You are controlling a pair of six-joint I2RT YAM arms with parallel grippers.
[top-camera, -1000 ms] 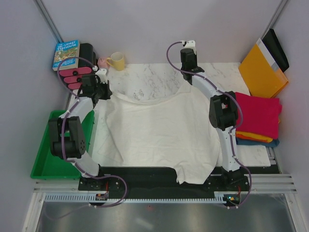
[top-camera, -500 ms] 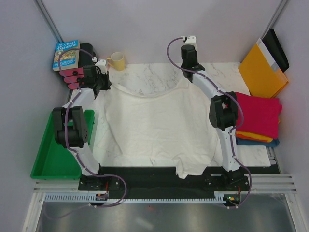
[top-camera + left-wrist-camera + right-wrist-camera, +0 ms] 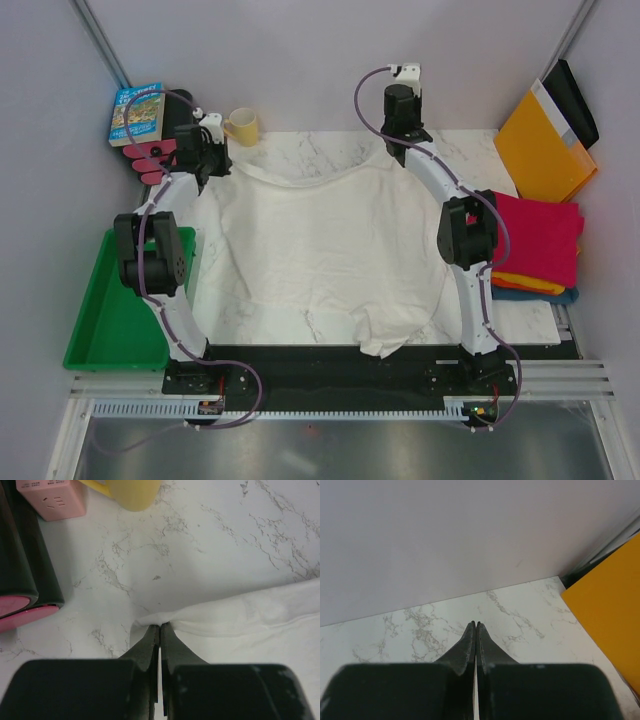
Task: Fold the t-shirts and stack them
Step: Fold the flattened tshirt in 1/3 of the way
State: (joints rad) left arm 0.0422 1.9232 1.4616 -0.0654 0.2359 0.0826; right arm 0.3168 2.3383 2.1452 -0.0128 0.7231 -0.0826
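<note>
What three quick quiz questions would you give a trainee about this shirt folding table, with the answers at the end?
1. True or false: the left gripper is shut on an edge of the white t-shirt.
2. Which colour lies on top of the folded stack? A orange, B crimson, C dark blue.
3. Fill the gap: the yellow mug stands near the table's far ___ corner.

Key: 1 true; 2 B; 3 left.
</note>
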